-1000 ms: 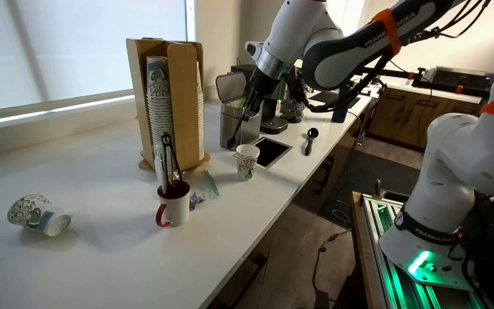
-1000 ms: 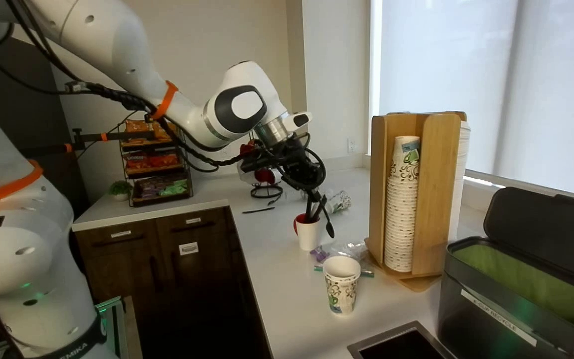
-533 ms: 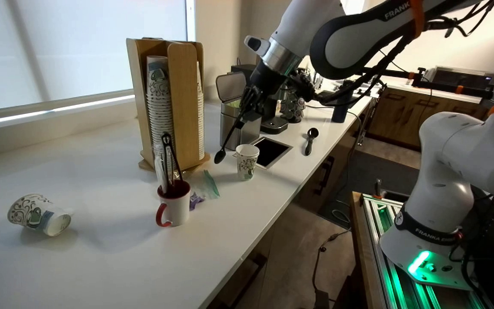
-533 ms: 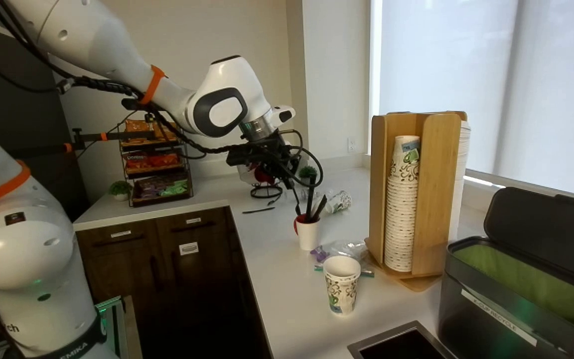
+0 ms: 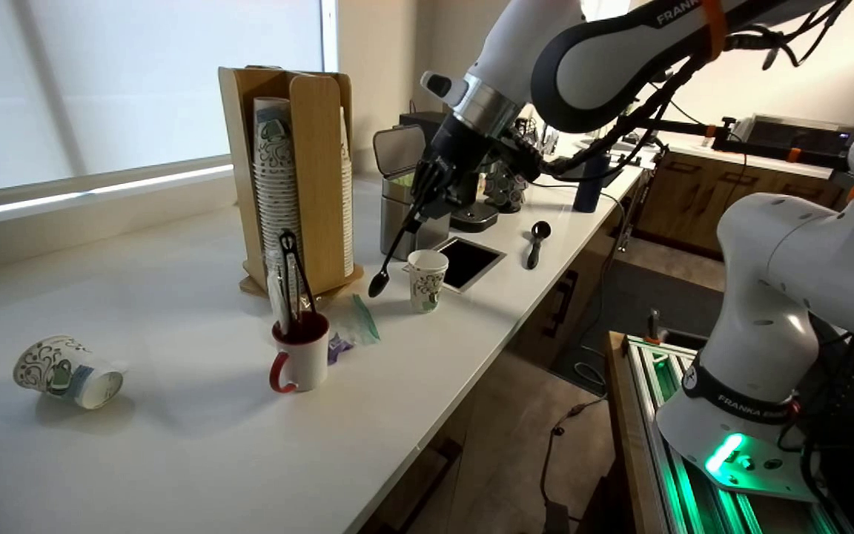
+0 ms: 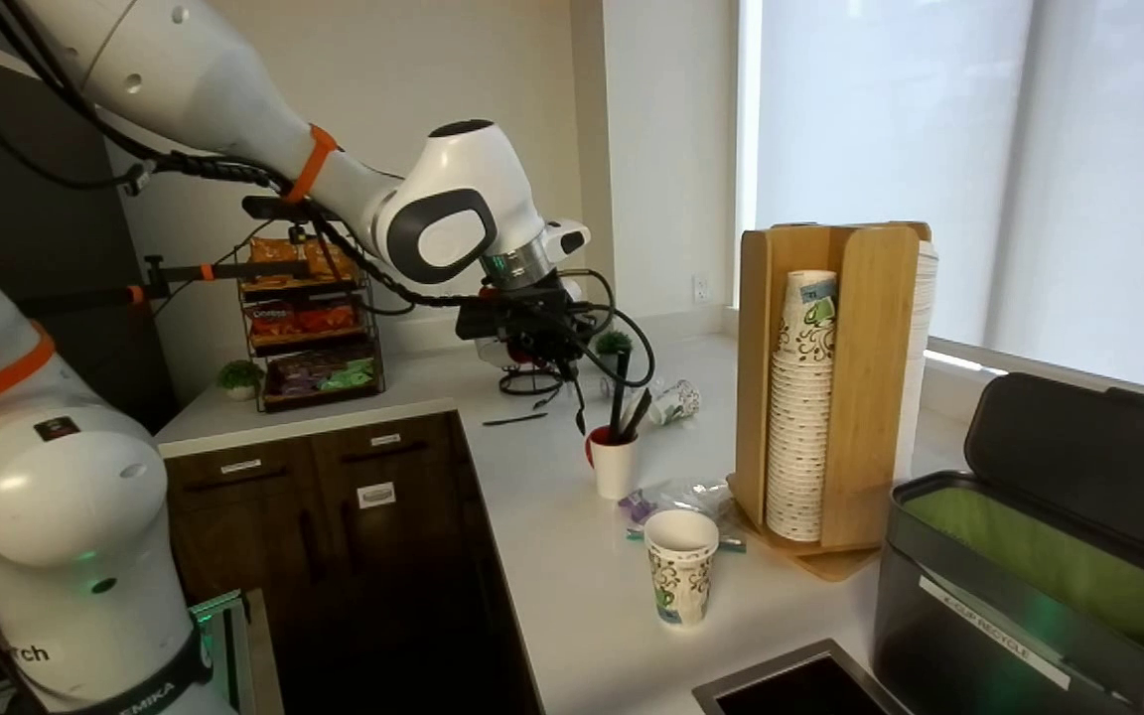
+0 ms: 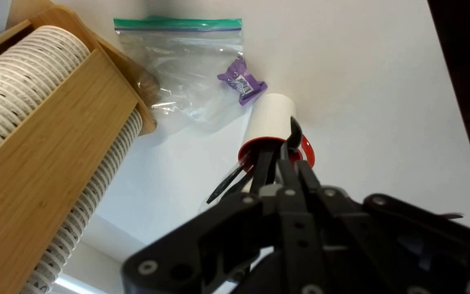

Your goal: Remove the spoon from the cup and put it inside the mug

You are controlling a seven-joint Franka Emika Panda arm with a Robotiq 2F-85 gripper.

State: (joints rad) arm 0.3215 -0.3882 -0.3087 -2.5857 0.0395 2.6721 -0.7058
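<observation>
My gripper (image 5: 412, 222) is shut on a black spoon (image 5: 378, 284), whose bowl hangs down above the counter. In an exterior view the gripper (image 6: 568, 372) and spoon (image 6: 580, 407) are just left of the mug's rim. The white and dark-red mug (image 5: 305, 367) stands upright with black tongs and other utensils in it; it also shows in an exterior view (image 6: 616, 472). In the wrist view the spoon bowl (image 7: 295, 132) beyond the fingertips (image 7: 296, 165) overlaps the mug's (image 7: 273, 114) red rim near its handle. The plain whitish-grey cup is hidden or out of view.
An upright patterned paper cup (image 5: 425, 285) and one on its side (image 5: 64, 371) are on the counter. A wooden cup dispenser (image 5: 316, 178), a plastic bag (image 7: 190, 73), a purple wrapper (image 7: 243, 81), a metal canister (image 5: 397, 215) and a black scoop (image 5: 536, 245) are around.
In an exterior view my gripper and the held spoon have moved from right of the mug to its left. In both exterior views the spoon's position has shifted left. The mug has not moved.
</observation>
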